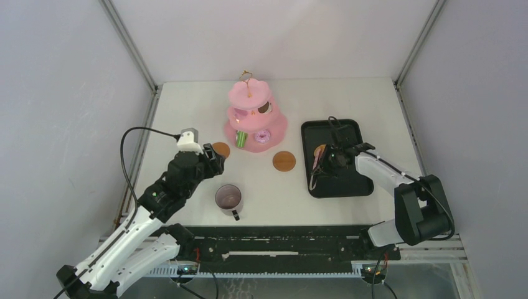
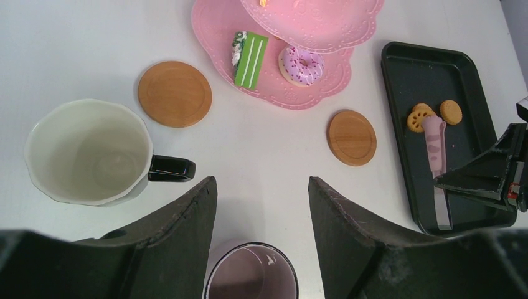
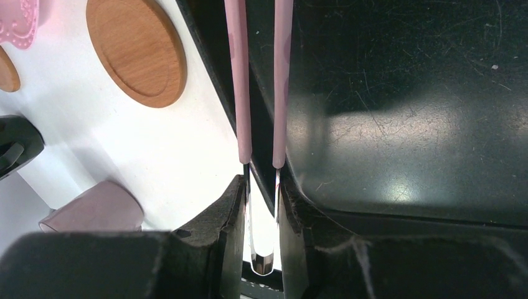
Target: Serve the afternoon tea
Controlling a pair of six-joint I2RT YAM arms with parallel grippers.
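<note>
Tongs (image 3: pixel 238 75) sit pinched in the right gripper's (image 3: pixel 261 187) jaws over the black tray (image 3: pixel 405 124), while the left gripper's (image 2: pixel 261 187) jaws gape wide by the purple mug (image 2: pixel 252 277), near the pink cake stand (image 1: pixel 255 118) on the desk (image 1: pixel 199 106).

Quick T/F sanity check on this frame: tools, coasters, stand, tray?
1. The right tool is clamped on the tongs. True.
2. Each coaster carries a mug. False: both coasters are bare, and the mugs stand on the table.
3. The green cake slice and the donut sit on the cake stand, on its bottom tier. True.
4. The left tool grips a mug. False: it is open and empty.
5. Three biscuits lie in the tray. True.
</note>
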